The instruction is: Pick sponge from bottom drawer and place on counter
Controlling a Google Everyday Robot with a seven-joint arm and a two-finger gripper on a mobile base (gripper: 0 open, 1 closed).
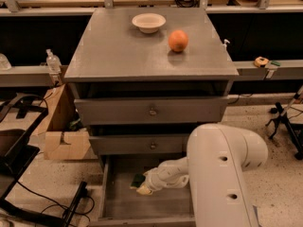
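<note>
The bottom drawer (118, 207) is pulled open below the two knobbed drawers. My gripper (142, 186) reaches into it from the right at the end of my white arm (222, 174). It is shut on the sponge (138, 179), whose dark green top and pale yellow layer show at the fingertips, a little above the drawer floor near its middle. The grey counter (118, 51) tops the cabinet above.
An orange (178, 40) and a white bowl (148, 22) sit at the back of the counter. A cardboard box (59, 126) and black frame with cables (19, 145) stand left of the cabinet. A bottle (53, 60) stands on the left bench.
</note>
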